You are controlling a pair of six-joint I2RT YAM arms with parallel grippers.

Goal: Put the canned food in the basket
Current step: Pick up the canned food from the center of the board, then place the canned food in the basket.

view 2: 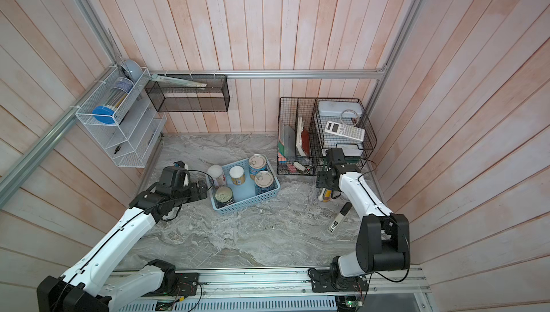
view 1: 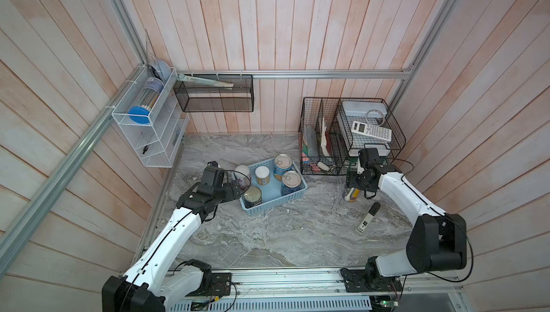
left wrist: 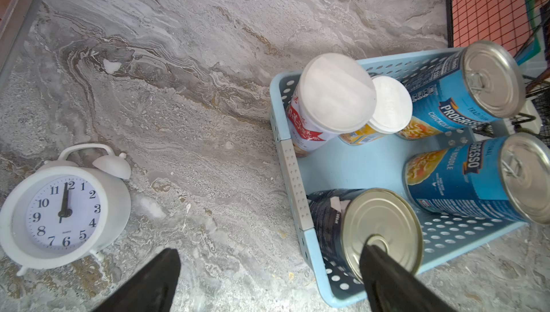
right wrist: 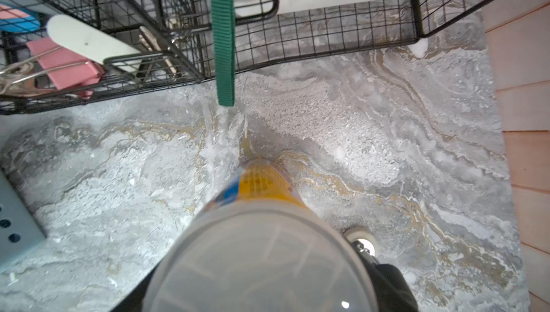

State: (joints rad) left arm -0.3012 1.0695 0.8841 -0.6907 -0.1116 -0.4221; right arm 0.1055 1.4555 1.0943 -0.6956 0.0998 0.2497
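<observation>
The light-blue basket (view 1: 299,195) (left wrist: 351,164) sits mid-table and holds several upright cans: two blue-labelled ones (view 1: 282,163) (view 1: 291,181), a dark-labelled one (view 1: 253,196) (left wrist: 384,227), a white-lidded yellow one (view 1: 262,173) and a white-lidded red-and-white one (left wrist: 330,99) in its corner. My left gripper (view 1: 238,189) (left wrist: 268,277) stands open astride the basket's near wall, with one finger over the dark can's lid and the other over the table. The remaining can (view 1: 353,196) (right wrist: 262,254), yellow-labelled and white-lidded, is held near the black organiser. My right gripper (right wrist: 262,283) is shut on it.
A white alarm clock (left wrist: 65,209) lies on the table left of the basket. Black wire organisers (view 1: 351,135) with a calculator (view 1: 370,130) stand at the back right, and a green strap (right wrist: 223,42) hangs from them. A black-and-white handheld device (view 1: 367,216) lies near the right arm.
</observation>
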